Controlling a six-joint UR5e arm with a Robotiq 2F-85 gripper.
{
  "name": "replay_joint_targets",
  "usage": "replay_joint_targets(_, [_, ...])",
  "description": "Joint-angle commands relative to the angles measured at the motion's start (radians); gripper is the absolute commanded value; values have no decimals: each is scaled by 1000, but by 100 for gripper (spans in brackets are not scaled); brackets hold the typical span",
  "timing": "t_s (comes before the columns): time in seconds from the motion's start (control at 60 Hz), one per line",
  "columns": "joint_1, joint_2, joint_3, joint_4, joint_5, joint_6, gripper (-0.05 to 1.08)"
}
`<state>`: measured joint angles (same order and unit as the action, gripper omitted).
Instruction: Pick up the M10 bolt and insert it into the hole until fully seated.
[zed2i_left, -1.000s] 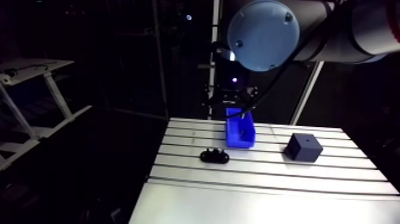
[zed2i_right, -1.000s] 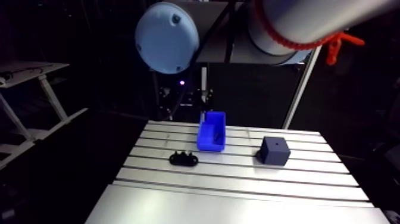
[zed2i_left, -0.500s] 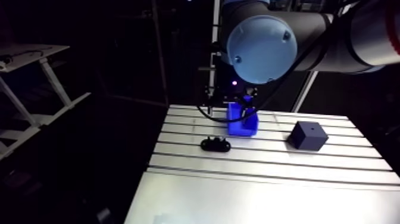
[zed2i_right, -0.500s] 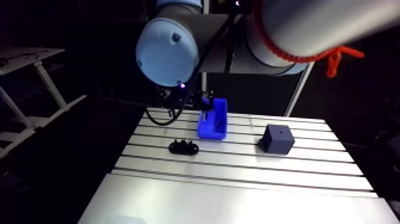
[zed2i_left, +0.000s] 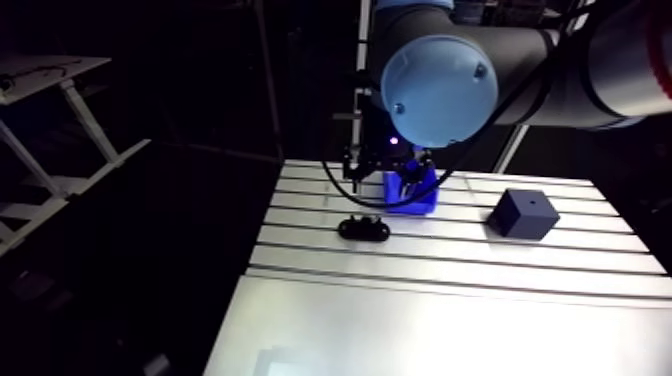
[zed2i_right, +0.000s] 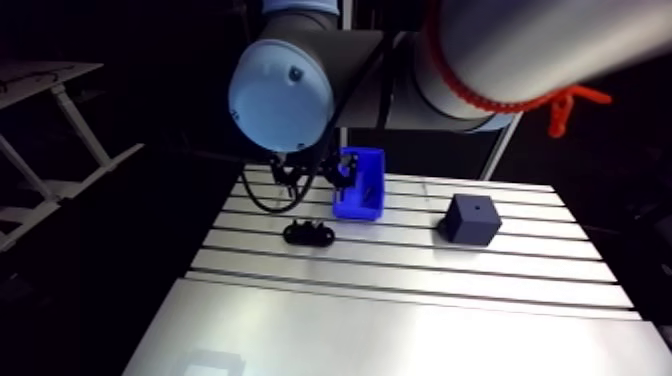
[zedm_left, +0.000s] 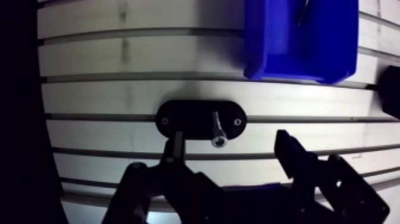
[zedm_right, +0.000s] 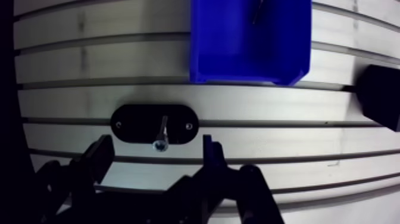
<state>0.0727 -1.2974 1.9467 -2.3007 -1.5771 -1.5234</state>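
fingers (zedm_left: 291, 155) now nearer shiny bolt (zedm_left: 217, 128)

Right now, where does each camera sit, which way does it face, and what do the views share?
Arm view: on the upper link, looking down across the table; shows its own light-blue joint cap.
Wrist view: on the wrist, looking down at the table; open jaws show, the bolt below their gap.
Both show the black holder, blue bin and dark block.

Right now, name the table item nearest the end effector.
The black oval holder carrying the bolt, ahead of the end effector; blue bin and dark cube lie farther.
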Motion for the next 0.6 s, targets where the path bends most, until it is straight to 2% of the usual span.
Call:
replay_joint_targets(0.017, [2,12,10,-12,1,-6,26])
replay_joint_targets(0.6, [4,22,39,-42,3,-13,35])
